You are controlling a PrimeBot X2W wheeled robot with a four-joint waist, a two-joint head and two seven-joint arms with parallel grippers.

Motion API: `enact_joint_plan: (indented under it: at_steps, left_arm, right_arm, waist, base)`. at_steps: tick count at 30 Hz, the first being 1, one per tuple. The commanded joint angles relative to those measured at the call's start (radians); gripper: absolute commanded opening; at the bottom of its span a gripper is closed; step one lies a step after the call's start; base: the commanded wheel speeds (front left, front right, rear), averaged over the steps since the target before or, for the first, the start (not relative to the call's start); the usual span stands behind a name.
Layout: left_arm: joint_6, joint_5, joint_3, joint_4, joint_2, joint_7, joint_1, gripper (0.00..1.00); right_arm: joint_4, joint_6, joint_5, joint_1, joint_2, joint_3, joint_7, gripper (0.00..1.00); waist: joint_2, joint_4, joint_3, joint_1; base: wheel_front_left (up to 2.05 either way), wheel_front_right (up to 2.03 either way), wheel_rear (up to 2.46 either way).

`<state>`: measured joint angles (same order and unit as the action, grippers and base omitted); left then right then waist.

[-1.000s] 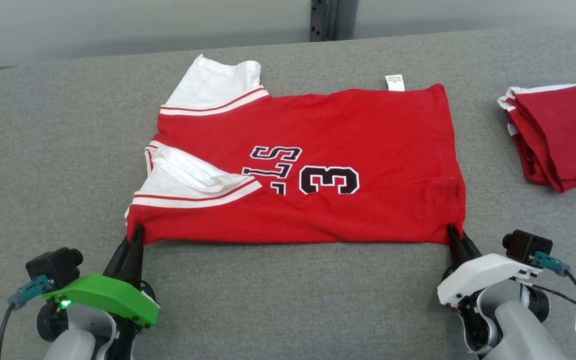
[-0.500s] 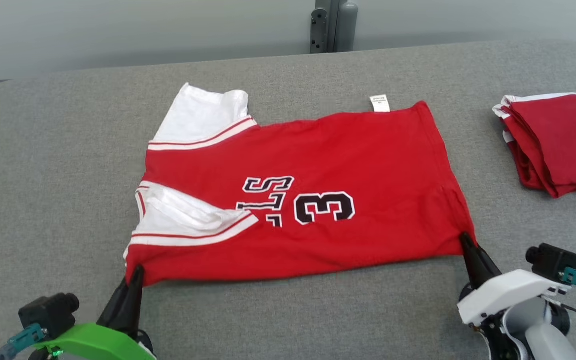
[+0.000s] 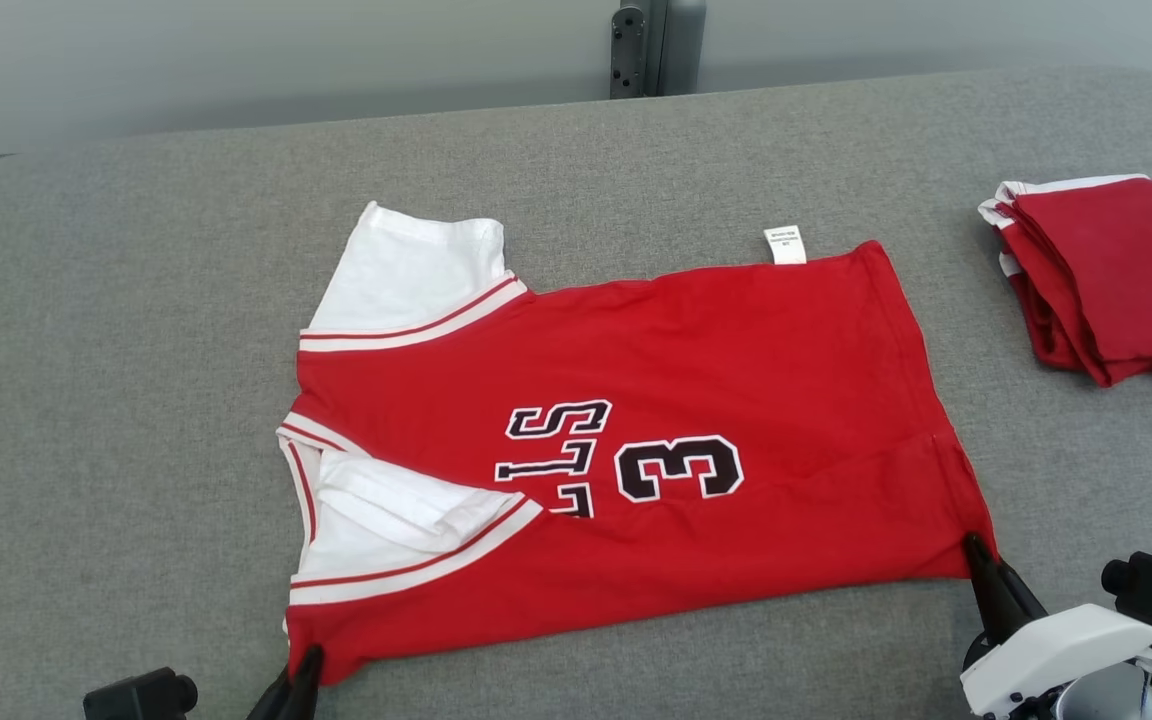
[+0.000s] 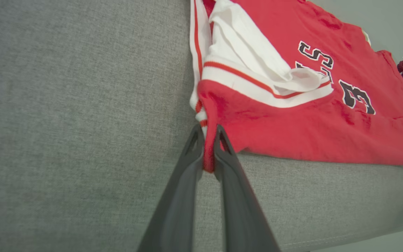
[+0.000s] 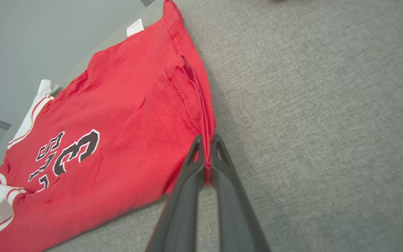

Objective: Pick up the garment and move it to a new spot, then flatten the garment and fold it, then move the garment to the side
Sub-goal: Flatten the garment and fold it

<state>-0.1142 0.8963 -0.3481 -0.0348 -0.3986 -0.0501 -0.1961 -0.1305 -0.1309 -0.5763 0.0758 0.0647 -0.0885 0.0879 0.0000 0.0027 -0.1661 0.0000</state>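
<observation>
A red jersey with white sleeves and a black "3" lies folded in half on the grey table. My left gripper is shut on the jersey's near left corner; in the left wrist view the red cloth is pinched between the dark fingers of the left gripper. My right gripper is shut on the near right corner, and the right wrist view shows the hem of the jersey clamped in the right gripper. A white label sticks out at the far edge.
A second red garment, folded, lies at the table's right edge. A dark post stands behind the table's far edge. Bare grey surface stretches to the left of the jersey and beyond it.
Both grippers have pulled the jersey's near edge toward me, the left corner further, so the jersey now lies skewed. The view has also shifted; both arms sit lower in it.
</observation>
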Motion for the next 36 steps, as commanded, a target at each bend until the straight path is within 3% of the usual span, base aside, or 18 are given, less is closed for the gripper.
enact_joint_plan:
  at_steps: [1,2,3,4,13,20,28,36]
  left_arm:
    - [0.002,0.01,0.003,0.007,0.001,0.008,-0.01,0.44]
    - [0.0,0.008,0.005,0.011,0.002,0.012,-0.008,1.0]
    - [-0.005,0.004,0.009,0.014,0.002,0.018,-0.004,1.0]
    - [-0.008,0.0,0.012,0.015,0.0,0.021,-0.001,1.0]
    - [-0.026,-0.048,0.076,-0.01,-0.061,0.056,0.108,1.0]
    - [0.012,-0.118,0.05,0.044,-0.108,-0.006,0.379,1.0]
    - [0.056,-0.187,-0.019,0.261,-0.085,-0.113,0.741,1.0]
    - [0.07,-0.241,-0.056,0.468,-0.101,-0.19,0.972,1.0]
  right_arm:
    - [0.004,0.0,0.009,0.01,-0.001,-0.011,0.0,0.15]
    - [0.004,0.0,0.014,0.012,-0.003,-0.016,0.0,0.35]
    - [0.005,0.0,0.017,0.013,-0.004,-0.022,-0.003,0.72]
    - [0.007,0.0,0.019,0.013,-0.005,-0.027,-0.007,1.0]
    - [0.064,0.0,0.083,-0.027,-0.002,-0.079,-0.03,1.0]
    - [0.12,0.0,0.17,-0.12,0.052,-0.001,-0.08,1.0]
    - [0.101,0.0,0.176,-0.27,0.082,0.136,-0.09,1.0]
    - [0.071,0.0,0.157,-0.403,0.114,0.255,-0.115,1.0]
  waist:
    - [0.0,-0.003,-0.004,0.0]
    - [0.0,-0.005,-0.006,0.0]
    - [0.0,-0.006,-0.008,0.0]
    - [0.0,-0.008,-0.01,0.0]
    - [0.0,-0.043,-0.044,0.0]
    - [0.0,-0.085,-0.097,0.0]
    - [0.0,-0.15,-0.208,0.0]
    - [0.0,-0.211,-0.319,0.0]
  base:
    - [0.0,0.0,0.0]
    - [0.0,0.0,0.0]
    - [0.0,0.0,0.0]
    - [0.0,0.0,0.0]
    - [0.0,0.0,0.0]
    - [0.0,0.0,0.0]
    - [0.0,0.0,0.0]
    - [0.0,0.0,0.0]
